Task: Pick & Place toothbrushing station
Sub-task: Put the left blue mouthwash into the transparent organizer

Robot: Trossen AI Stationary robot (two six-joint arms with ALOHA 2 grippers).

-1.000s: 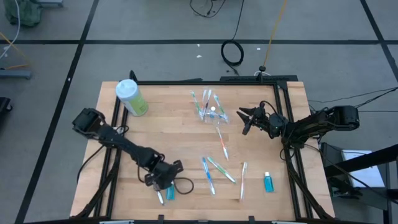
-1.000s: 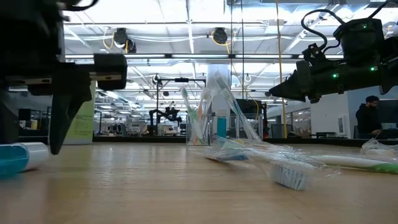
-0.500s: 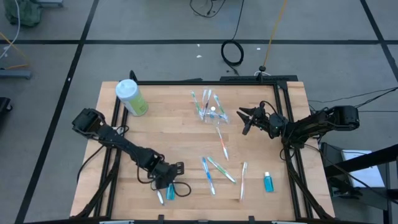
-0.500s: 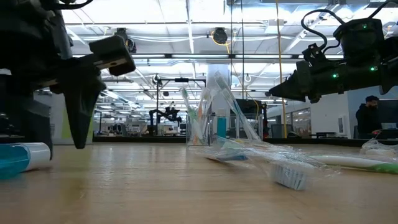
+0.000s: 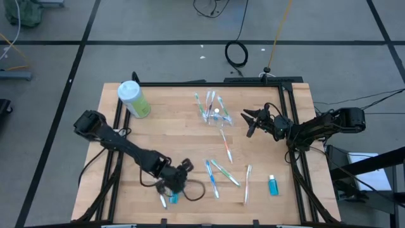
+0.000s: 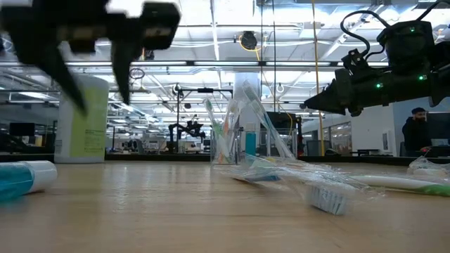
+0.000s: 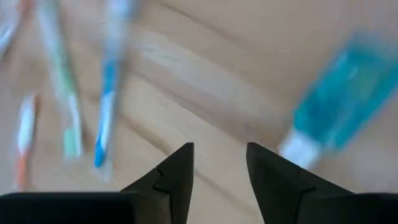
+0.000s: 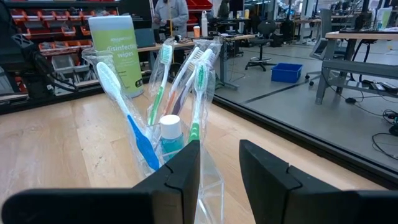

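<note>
- Standing upright toward the far middle of the wooden table (image 5: 183, 142), the clear plastic cup (image 5: 215, 116) is holding several toothbrushes (image 8: 165, 78) and one teal tube (image 8: 171, 137); in the right wrist view we are seeing white, green and blue handles fanning out of it, wrapped in clear film.
- We are seeing more toothbrushes lying flat: an orange one (image 5: 226, 147) just in front of the cup, a blue one (image 5: 211, 178) and a green one (image 5: 225, 172) side by side nearer the front edge, and a white one (image 5: 247, 184) beside them.
- We are noting a second teal tube (image 5: 273, 185) lying alone toward the front right corner, well apart from the cup.
- We are finding a third teal tube (image 5: 173, 197) near the front edge, left of centre, with a toothbrush (image 5: 163, 200) just beside it; the low view shows this tube (image 6: 24, 178) lying on its side.
- We are seeing the left gripper (image 5: 183, 172) hanging above that tube, fingers parted and grasping nothing; its wrist view shows the tube (image 7: 339, 109) off to one side of the gap.
- We are seeing the right gripper (image 5: 247, 120) hovering just right of the cup, raised off the table, jaws apart and empty.
- We are spotting the green wipes canister (image 5: 133, 99) resting near the far left corner.
</note>
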